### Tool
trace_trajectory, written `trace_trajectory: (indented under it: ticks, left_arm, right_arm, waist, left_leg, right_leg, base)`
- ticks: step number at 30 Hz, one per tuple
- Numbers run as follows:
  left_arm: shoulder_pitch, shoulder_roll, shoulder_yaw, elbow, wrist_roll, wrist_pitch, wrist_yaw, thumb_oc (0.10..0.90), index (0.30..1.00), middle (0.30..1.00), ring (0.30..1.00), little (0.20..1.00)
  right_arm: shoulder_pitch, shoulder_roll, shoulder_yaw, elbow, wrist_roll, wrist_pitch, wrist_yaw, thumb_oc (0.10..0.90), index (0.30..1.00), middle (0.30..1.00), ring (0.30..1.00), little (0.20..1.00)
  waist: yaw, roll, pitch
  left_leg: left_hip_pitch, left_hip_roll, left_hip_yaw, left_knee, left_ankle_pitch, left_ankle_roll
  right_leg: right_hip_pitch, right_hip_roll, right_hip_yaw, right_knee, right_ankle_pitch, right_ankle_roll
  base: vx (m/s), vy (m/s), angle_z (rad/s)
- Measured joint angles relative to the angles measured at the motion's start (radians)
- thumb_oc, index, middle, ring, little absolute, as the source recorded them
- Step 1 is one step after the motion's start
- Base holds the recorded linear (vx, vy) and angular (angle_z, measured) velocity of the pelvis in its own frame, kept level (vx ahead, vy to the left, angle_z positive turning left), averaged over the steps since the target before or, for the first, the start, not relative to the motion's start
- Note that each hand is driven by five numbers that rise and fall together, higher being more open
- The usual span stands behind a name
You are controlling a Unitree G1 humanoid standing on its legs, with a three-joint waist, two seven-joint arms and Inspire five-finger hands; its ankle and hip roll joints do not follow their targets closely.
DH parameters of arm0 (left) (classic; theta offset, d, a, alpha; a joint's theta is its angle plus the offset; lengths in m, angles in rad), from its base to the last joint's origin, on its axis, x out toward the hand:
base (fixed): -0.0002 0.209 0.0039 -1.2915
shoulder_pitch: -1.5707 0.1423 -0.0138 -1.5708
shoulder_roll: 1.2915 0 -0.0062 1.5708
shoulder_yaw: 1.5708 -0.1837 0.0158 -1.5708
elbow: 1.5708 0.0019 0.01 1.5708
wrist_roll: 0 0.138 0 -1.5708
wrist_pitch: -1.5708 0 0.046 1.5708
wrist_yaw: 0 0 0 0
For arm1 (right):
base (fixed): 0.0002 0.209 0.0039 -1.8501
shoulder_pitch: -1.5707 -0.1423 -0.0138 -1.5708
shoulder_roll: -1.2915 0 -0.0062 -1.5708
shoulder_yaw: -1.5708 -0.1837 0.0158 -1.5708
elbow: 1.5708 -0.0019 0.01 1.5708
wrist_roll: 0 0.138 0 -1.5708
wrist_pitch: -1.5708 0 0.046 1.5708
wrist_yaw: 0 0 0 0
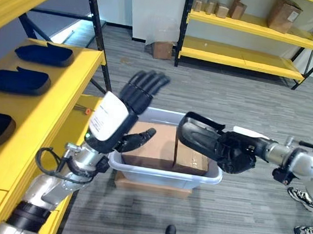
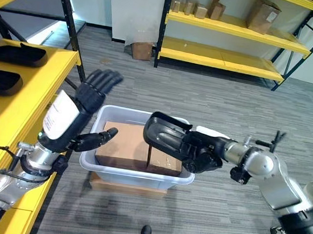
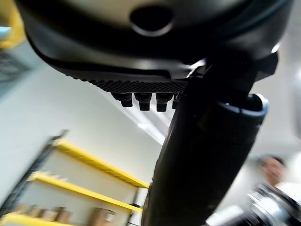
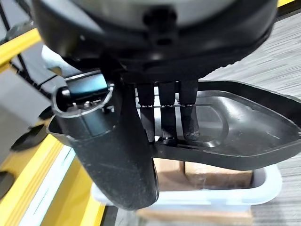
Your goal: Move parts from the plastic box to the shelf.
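A clear plastic box (image 1: 162, 177) stands on the floor beside the yellow shelf (image 1: 66, 88) and holds two cardboard boxes (image 1: 151, 144). My right hand (image 1: 240, 153) is shut on a black shell-shaped part (image 1: 198, 134), held tilted above the box's right half. In the right wrist view its fingers (image 4: 164, 117) lie inside the part (image 4: 235, 127) and the thumb (image 4: 117, 155) presses from outside. My left hand (image 1: 131, 99) is raised between the shelf and the box, open, with straight fingers pointing up. Three dark parts (image 1: 45, 54) lie on the shelf.
The plastic box rests on a flat cardboard piece (image 1: 151, 186). More yellow shelving (image 1: 242, 56) with cardboard boxes (image 1: 284, 13) stands at the back, and a small box (image 1: 162, 49) sits on the floor there. A person's shoes (image 1: 305, 196) are at the right edge.
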Motion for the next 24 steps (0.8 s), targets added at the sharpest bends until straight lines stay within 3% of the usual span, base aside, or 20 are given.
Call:
trace_trajectory:
  ticks: [3,8,16,24]
  left_arm:
    - [-0.008,0.012,-0.056,0.006,0.039,-0.046,0.025,0.9,1.0,1.0,1.0,1.0]
    - [-0.018,0.024,-0.099,0.027,0.077,-0.078,0.034,0.9,1.0,1.0,1.0,1.0]
    - [-0.048,0.111,-0.156,0.094,0.195,-0.054,0.103,0.9,1.0,1.0,1.0,1.0]
    - [-0.048,0.104,-0.156,0.108,0.19,-0.027,0.137,0.9,1.0,1.0,1.0,1.0]
  right_arm:
    - [-0.064,-0.021,0.058,-0.001,-0.001,-0.021,0.019,0.4,0.3,0.3,0.3,0.3]
    - [-0.174,-0.026,0.119,0.001,-0.018,-0.027,0.019,0.4,0.3,0.3,0.3,0.3]
    - [-0.224,-0.026,0.138,-0.008,-0.044,-0.035,0.043,0.4,0.3,0.3,0.3,0.3]
    - [-0.23,-0.026,0.173,-0.011,-0.043,-0.032,0.117,0.4,0.3,0.3,0.3,0.3]
  waist:
    - [0.0,0.017,-0.011]
    - [-0.001,0.022,-0.02]
    - [-0.003,0.023,-0.024]
    - [-0.002,0.023,-0.024]
  left_leg:
    - [0.0,-0.001,0.0,0.0,0.001,0.002]
    - [0.002,-0.005,0.007,0.0,0.002,0.003]
    - [0.007,-0.004,0.024,0.0,0.002,0.003]
    - [0.008,-0.005,0.026,0.0,0.002,0.003]
  right_leg:
    - [-0.001,0.0,0.002,0.0,0.002,-0.002]
    - [-0.003,0.0,0.011,0.0,0.004,-0.004]
    - [-0.007,0.0,0.027,0.0,0.008,-0.005]
    - [-0.007,0.0,0.03,0.0,0.008,-0.005]
  base:
    - [0.0,0.0,0.0]
    - [-0.01,-0.003,-0.04]
    - [-0.02,-0.01,-0.06]
    - [0.0,0.0,0.0]
